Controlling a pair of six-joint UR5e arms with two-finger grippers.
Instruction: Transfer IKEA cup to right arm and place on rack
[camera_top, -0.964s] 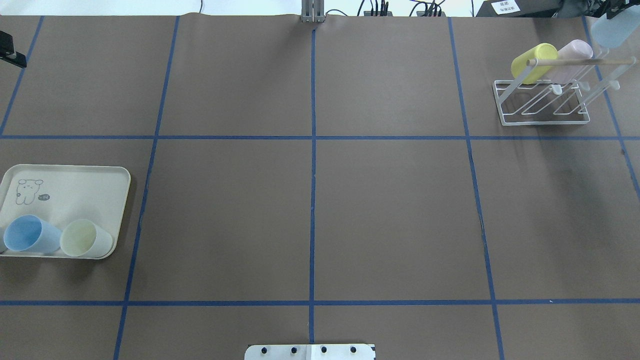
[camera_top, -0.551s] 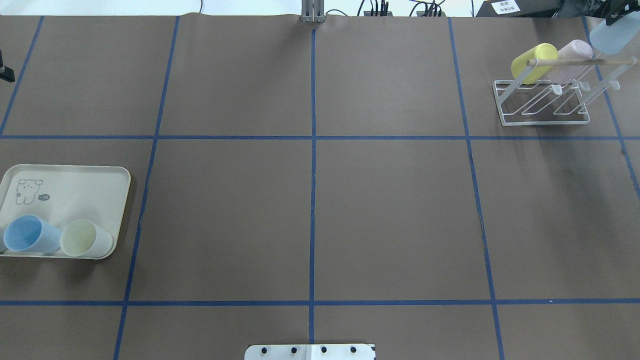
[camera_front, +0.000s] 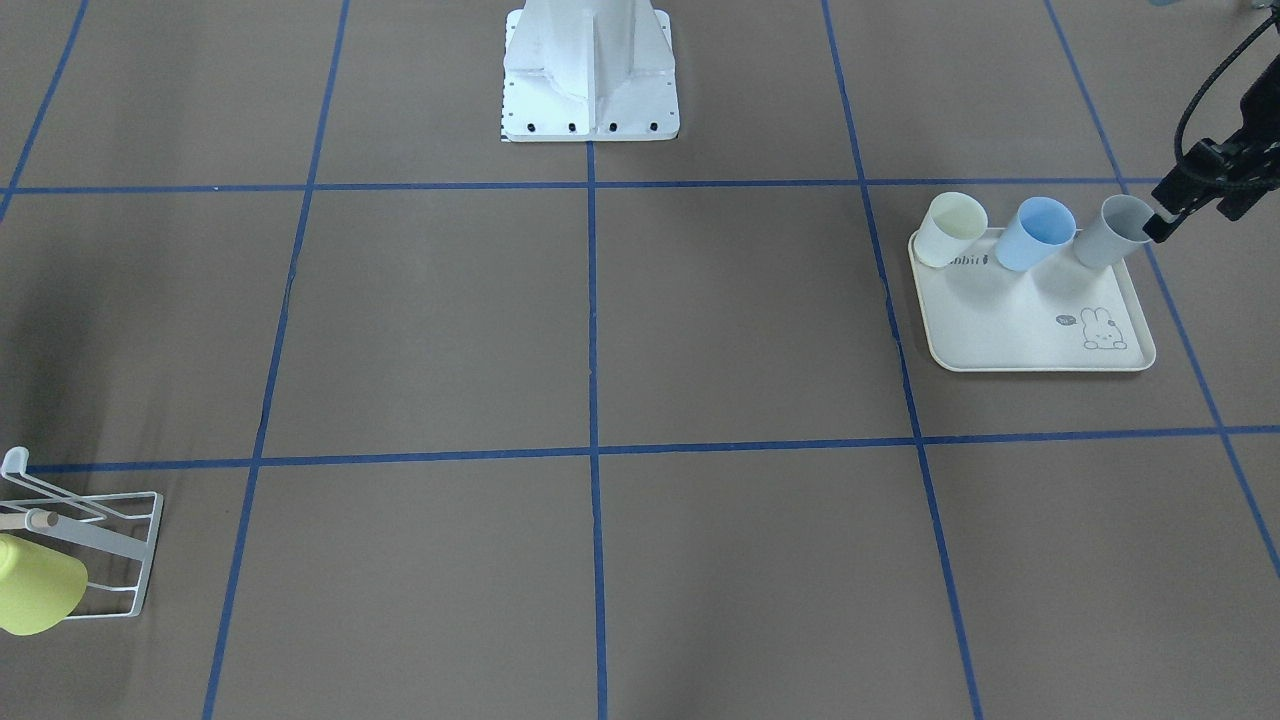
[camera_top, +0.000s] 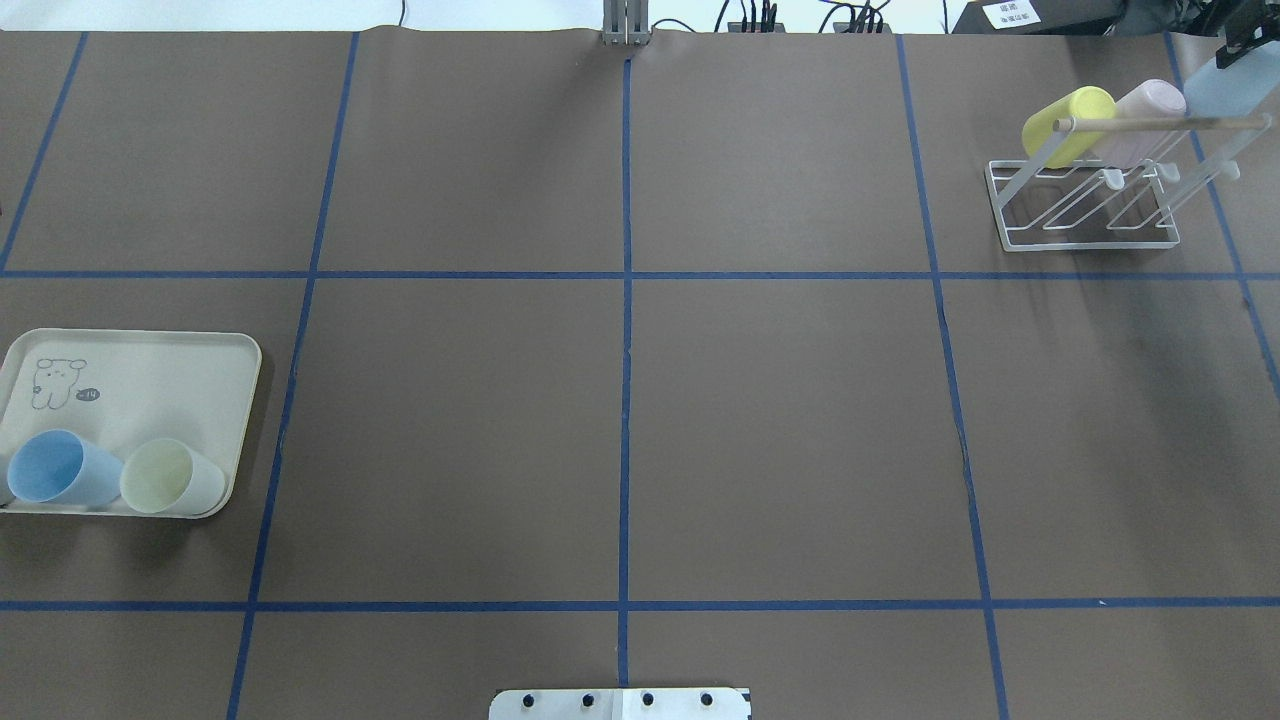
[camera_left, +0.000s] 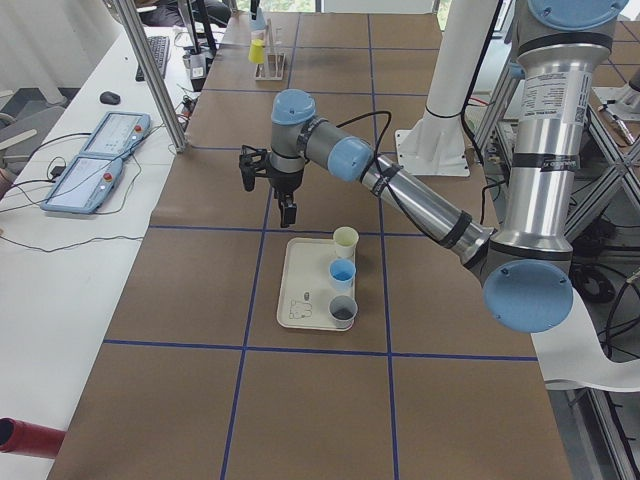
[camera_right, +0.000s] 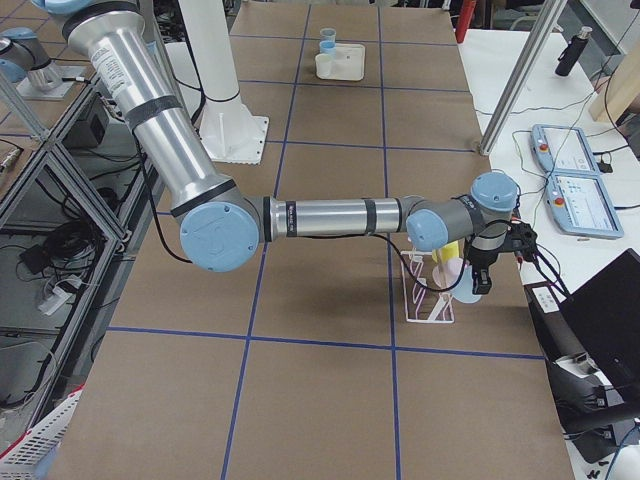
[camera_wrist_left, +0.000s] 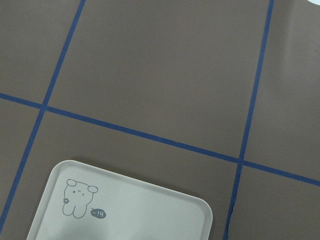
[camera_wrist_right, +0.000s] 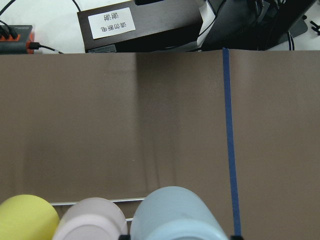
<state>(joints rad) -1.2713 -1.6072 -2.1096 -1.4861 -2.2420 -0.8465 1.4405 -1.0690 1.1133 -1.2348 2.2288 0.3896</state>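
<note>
The brown worktop (camera_top: 780, 430) is marked into squares by blue tape. The right arm (camera_right: 330, 217) stretches out low to the rack (camera_top: 1090, 245) at its far corner, and the left arm (camera_left: 400, 190) reaches past the cream rabbit-print tray (camera_front: 1010, 330). On the rack lean a yellow cup (camera_top: 1068, 125) and a pink cup (camera_top: 1140, 120). Just beside the pink one, at the rack's end, the right gripper (camera_top: 1238, 40) clasps a tilted pale blue cup (camera_top: 1222, 88); whether it sits on a rod I cannot tell. On the tray stand a cream cup (camera_front: 950, 230), a blue cup (camera_front: 1035, 233) and a grey cup (camera_front: 1110, 230). The left gripper (camera_left: 287, 212) hangs above the worktop near the tray, carrying nothing; its jaws stand fully open
</note>
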